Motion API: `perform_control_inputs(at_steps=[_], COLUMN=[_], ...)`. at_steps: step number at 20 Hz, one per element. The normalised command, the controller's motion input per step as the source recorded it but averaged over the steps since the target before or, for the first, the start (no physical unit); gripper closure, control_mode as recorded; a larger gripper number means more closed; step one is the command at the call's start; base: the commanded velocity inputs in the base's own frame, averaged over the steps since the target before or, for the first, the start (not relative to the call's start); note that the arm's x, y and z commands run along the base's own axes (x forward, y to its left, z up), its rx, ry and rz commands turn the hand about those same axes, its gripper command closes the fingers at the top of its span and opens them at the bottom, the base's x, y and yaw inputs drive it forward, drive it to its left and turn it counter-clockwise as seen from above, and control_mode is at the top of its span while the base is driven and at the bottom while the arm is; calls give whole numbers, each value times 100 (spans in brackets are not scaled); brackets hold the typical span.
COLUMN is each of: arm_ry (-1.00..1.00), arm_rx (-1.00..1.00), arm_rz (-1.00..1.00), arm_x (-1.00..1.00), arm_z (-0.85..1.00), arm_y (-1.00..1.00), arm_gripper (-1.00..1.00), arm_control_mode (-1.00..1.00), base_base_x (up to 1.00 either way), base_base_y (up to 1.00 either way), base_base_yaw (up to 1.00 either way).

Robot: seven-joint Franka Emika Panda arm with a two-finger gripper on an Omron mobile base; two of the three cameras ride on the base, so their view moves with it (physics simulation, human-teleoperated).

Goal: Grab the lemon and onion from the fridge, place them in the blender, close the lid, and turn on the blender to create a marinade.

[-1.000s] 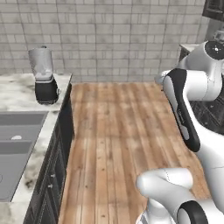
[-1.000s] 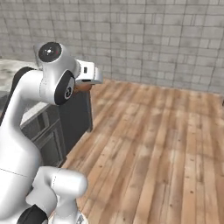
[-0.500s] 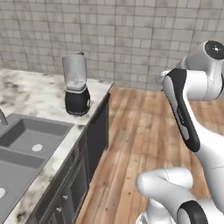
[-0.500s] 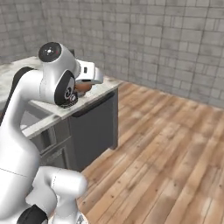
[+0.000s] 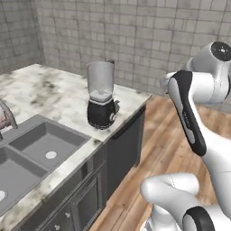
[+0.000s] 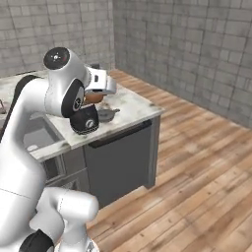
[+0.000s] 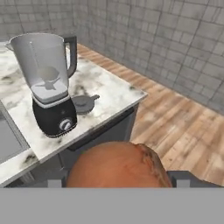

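Note:
My gripper point(image 7: 117, 175) is shut on the orange-brown onion point(image 7: 116, 164), which bulges up between the fingers in the hand view. In the right base view the onion point(image 6: 93, 97) hangs under the hand above the counter's end. The blender point(image 7: 50, 85) stands ahead and to the left, its clear jar without a lid on a black base with a silver knob. In the left base view the blender point(image 5: 101, 96) stands near the counter's edge. The dark lid point(image 7: 84, 103) lies flat on the counter beside the base. A dim round shape shows through the jar wall; I cannot tell whether it is the lemon. The fridge is out of view.
A marble counter point(image 5: 49, 94) with a grey sink point(image 5: 34, 149) runs to the left. Dark cabinets point(image 6: 120, 157) stand below its end. Wooden floor point(image 6: 197, 162) spreads to the right, up to a grey tiled wall point(image 5: 135, 31).
The base has driven and turned, so the whole picture has shifted and the counter and blender are nearer. The onion stays in the gripper.

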Motion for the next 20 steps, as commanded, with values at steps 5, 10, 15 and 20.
perform_control_inputs(at_steps=[5,10,15,20], arm_ry=[0,0,0,0], arm_rx=[0,0,0,0], arm_rz=[0,0,0,0], arm_x=[0,0,0,0], arm_z=[0,0,0,0], arm_y=[0,0,0,0], arm_gripper=[100,100,100,100], arm_control_mode=[100,100,100,100], base_base_x=[72,78,59,38], base_base_y=[-19,-22,-41,-54], base_base_yaw=[54,54,48,43])
